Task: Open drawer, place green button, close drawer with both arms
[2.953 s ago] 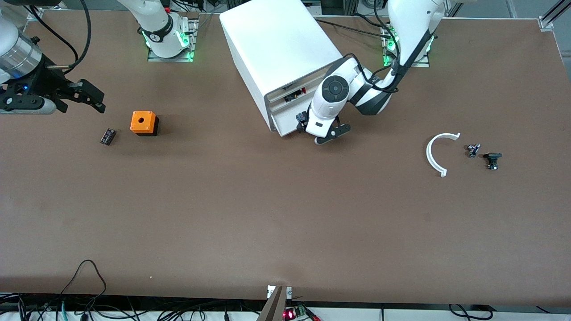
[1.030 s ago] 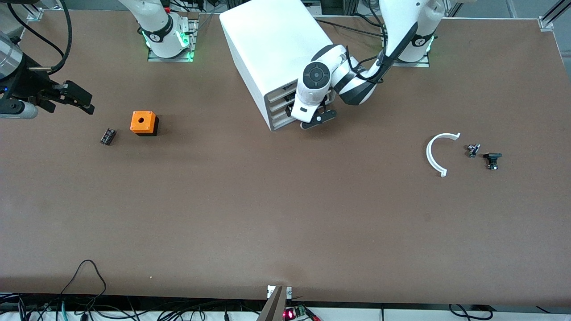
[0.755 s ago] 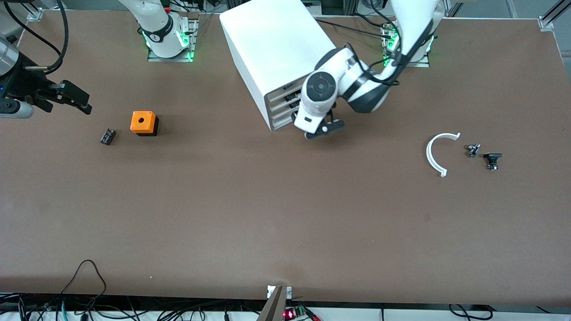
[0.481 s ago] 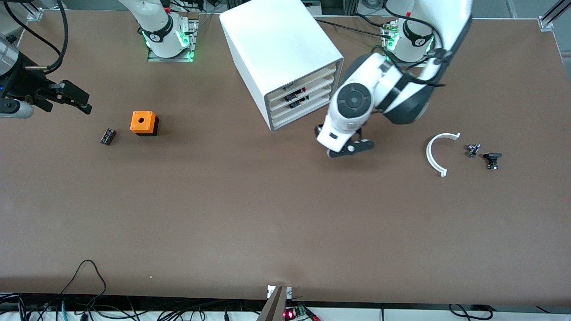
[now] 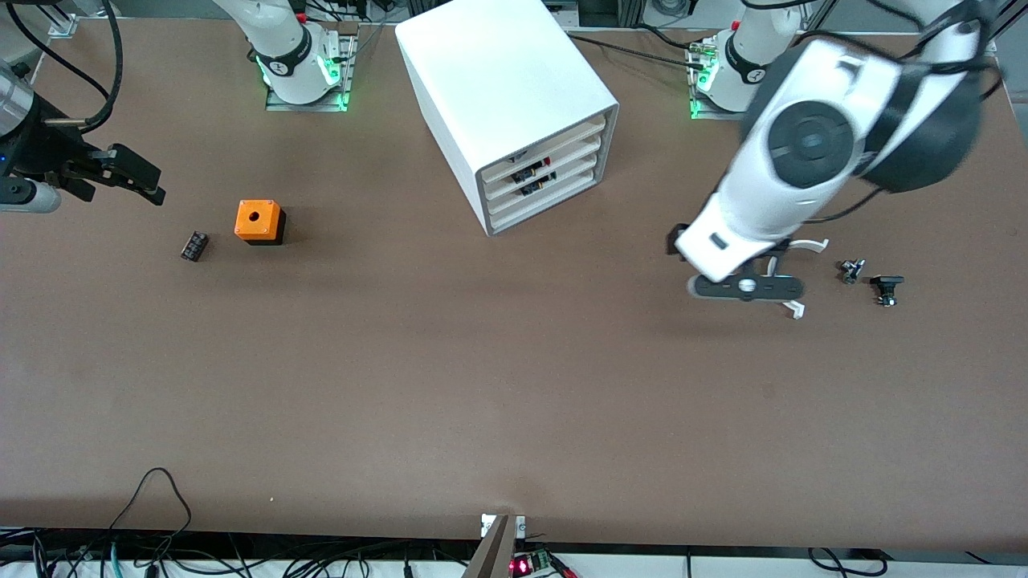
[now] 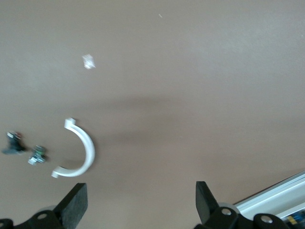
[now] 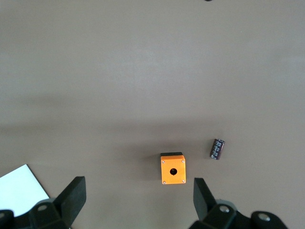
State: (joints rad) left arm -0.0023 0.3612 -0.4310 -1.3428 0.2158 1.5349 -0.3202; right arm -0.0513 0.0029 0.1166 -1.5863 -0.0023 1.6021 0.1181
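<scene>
Front view: the white cabinet (image 5: 498,80) stands on the table (image 5: 482,385) between the two arm bases, and all four of its drawers sit flush. That includes the third drawer (image 5: 562,177), so the closing step looks done. No green-capped button can be picked out on the table. If it has been put away, the shut drawer front hides it, which would fit the task being near its end.

The left tool (image 6: 138,210) hangs over a white curved strip (image 6: 78,152) toward the left arm's end of the table. Its fingers (image 6: 71,202) are spread wide and hold nothing. Just beside the strip lie two small dark parts (image 5: 851,270) (image 5: 886,287), too small to tell whether either has a green cap. Being up high and empty, this tool seems to be clearing off from the cabinet, not reaching for anything.

The right tool (image 7: 138,205) is also apart and empty. It waits above the right arm's end of the table, likely parked there to leave the cabinet front free. An orange cube (image 7: 173,169) and a small black part (image 7: 218,149) lie untouched below it.
</scene>
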